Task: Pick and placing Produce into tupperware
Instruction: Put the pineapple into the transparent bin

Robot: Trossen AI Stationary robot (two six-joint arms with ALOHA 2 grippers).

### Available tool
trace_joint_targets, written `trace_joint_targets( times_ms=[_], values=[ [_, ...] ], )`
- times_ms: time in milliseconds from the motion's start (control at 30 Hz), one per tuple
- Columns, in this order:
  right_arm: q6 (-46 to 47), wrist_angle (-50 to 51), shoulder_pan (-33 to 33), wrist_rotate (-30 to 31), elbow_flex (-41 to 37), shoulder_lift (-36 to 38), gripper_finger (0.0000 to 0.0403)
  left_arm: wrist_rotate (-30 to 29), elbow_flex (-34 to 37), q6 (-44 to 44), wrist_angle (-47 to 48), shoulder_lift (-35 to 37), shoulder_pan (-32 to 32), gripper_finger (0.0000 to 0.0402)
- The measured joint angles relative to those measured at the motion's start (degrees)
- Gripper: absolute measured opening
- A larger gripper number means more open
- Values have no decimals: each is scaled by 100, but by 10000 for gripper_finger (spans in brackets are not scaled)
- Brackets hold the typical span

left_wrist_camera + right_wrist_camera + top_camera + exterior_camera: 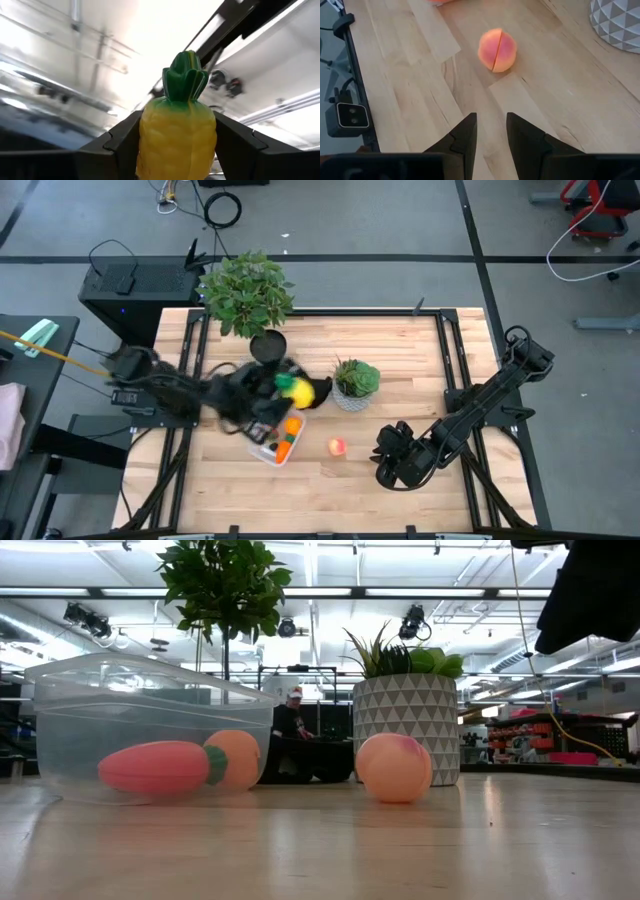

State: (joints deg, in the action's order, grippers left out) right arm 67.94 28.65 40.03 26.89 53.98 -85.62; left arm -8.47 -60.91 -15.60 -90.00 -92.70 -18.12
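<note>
The left gripper clamps a yellow pineapple above the tupperware, which holds a carrot and orange. A peach lies on the counter. The right gripper hovers nearby, fingers narrowly parted.

Clear glossy plastic tupperware on pale smooth wood table
</note>
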Motion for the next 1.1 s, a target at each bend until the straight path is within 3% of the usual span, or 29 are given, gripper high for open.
trace_joint_targets(
  times_ms=[200, 300, 400, 500, 667, 800, 933, 1100],
  values=[
    [-131, 0, -62, 0, 0, 0, 112, -1825, 1657, 1280, 37, 1228, -1025, 218],
    [-197, -4, -134, 0, 0, 0, 112, -2837, 2225, 1499, 523, 1749, -1431, 218],
    [-220, -5, -213, 2, 0, 0, 112, -3433, 2414, 1322, 2061, 2315, -1630, 218],
    [-232, -6, -256, 2, 0, 0, 112, -3926, 2247, 534, 4391, 2958, -1697, 218],
    [-219, -7, -253, 2, 0, 0, 112, -4101, 1480, -2267, 8617, 3643, -1615, 218],
    [-229, -5, -255, 33, 0, 0, 112, -4083, 829, -3899, 10931, 3612, -1608, 218],
    [-256, -11, -253, 196, 0, 0, 112, -3779, 641, -5238, 12031, 3272, -1566, 218],
    [-256, -6, -253, 319, 0, 0, 112, -3225, 635, -6052, 12131, 2626, -1546, 218]
  ],
)
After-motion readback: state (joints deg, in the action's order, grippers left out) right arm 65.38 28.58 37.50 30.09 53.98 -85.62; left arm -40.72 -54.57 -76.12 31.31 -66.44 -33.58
